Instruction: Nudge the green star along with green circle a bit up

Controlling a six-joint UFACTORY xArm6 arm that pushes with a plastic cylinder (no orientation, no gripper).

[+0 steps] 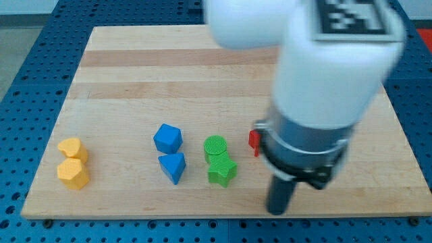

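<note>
The green circle (215, 148) lies on the wooden board, with the green star (222, 172) touching it just below and slightly right. My tip (277, 210) is at the end of the dark rod, near the board's bottom edge, right of and a little below the green star, with a gap between them. The arm's white body covers the board's upper right part.
A blue cube (167, 138) and a blue triangle (173, 166) sit left of the green pair. Two yellow blocks (72, 163) lie at the view's left. A red block (254, 140) is partly hidden behind the arm. The board (135, 74) edge runs just below my tip.
</note>
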